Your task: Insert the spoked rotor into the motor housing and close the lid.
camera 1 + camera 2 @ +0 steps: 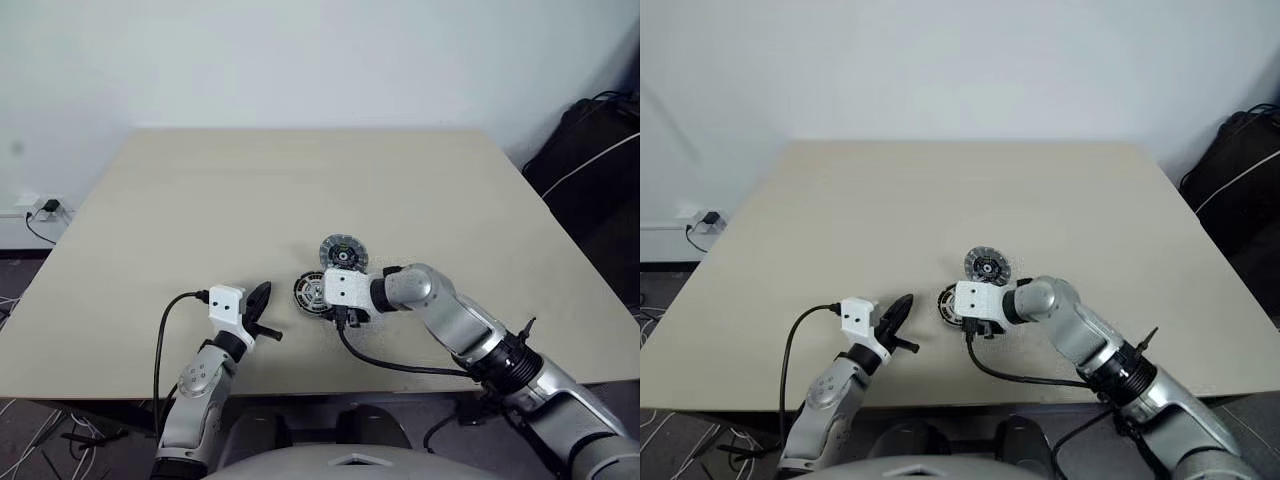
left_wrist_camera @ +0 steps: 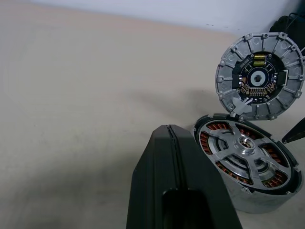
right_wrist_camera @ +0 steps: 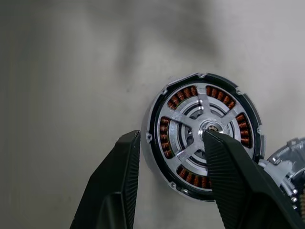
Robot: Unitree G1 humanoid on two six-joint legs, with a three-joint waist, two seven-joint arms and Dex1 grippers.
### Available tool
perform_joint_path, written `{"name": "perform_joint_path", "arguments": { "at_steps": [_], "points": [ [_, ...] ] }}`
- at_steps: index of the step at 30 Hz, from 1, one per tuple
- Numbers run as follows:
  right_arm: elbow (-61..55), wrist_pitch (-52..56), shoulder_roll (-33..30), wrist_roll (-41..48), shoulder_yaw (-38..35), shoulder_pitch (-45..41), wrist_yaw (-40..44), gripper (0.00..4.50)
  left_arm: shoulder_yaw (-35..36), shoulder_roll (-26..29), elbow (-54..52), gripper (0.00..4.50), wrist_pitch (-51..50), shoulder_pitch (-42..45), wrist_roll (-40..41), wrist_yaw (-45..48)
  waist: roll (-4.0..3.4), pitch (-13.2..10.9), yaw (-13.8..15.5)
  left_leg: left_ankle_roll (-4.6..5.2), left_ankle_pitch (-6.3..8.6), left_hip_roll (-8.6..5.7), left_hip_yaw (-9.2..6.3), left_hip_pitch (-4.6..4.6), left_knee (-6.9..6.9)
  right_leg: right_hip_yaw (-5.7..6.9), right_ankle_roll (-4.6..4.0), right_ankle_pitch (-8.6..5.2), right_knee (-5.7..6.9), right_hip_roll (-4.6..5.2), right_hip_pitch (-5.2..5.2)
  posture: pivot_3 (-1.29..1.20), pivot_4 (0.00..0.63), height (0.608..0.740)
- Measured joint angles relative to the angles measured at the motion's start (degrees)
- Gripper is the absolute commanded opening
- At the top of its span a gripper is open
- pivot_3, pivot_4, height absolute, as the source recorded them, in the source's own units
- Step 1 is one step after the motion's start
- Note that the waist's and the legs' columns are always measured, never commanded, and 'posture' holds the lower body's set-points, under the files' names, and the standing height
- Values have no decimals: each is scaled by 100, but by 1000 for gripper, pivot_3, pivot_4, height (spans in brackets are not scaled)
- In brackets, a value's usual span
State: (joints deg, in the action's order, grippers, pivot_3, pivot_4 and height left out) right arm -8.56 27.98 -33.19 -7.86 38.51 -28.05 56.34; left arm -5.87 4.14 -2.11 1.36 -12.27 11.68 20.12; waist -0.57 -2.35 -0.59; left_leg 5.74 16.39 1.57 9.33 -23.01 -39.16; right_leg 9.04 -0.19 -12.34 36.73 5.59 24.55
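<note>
One motor housing (image 2: 248, 200), one spoked rotor (image 3: 202, 134) seated within it, one lid (image 2: 259, 76), two grippers, one table (image 1: 200, 200).

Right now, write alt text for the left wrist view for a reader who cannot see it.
The motor housing sits on a beige table with the spoked rotor seated inside, copper windings showing between its spokes. Beside it stands the lid, inner face toward the camera, showing a small circuit board. The shut left end effector points toward them.
</note>
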Motion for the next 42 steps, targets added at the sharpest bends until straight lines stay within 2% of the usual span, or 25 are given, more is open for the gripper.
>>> {"name": "perform_joint_path", "arguments": {
  "at_steps": [5,22,25,30,38,42],
  "points": [
    [309,-150,35,-241,275,-235,333,2236,-13,-62,1,0,9,-91,0,-12,2,-1,2,-8,-5,-1,1,0,-3,0,2,1,0,3,-1,0,0,740],
    [1194,-829,271,-699,350,-474,665,2236,42,-211,2,0,71,-167,0,-123,3,-1,3,-23,-13,-1,1,0,-7,0,3,2,3,4,-4,0,0,740],
    [1293,-992,289,-775,349,-480,617,1606,66,-232,9,0,85,-167,1,-133,5,4,5,-23,-13,-1,1,1,-14,-1,7,5,4,5,-7,0,0,740],
    [1346,-1119,318,-884,314,-430,598,108,98,-249,57,0,91,-203,1,-139,21,19,-3,-6,-3,0,1,7,-18,-1,11,8,9,7,-11,0,0,740],
    [1341,-1137,372,-895,162,-231,413,86,95,-292,158,0,92,-176,0,-138,21,18,-6,-14,-8,4,1,9,-17,1,12,11,14,7,-8,0,0,740],
    [973,-591,365,-726,-140,46,387,86,94,-293,190,0,94,-152,-1,-137,19,17,12,-11,-6,3,1,4,-17,1,10,12,12,10,-4,0,0,740]
  ]
}}
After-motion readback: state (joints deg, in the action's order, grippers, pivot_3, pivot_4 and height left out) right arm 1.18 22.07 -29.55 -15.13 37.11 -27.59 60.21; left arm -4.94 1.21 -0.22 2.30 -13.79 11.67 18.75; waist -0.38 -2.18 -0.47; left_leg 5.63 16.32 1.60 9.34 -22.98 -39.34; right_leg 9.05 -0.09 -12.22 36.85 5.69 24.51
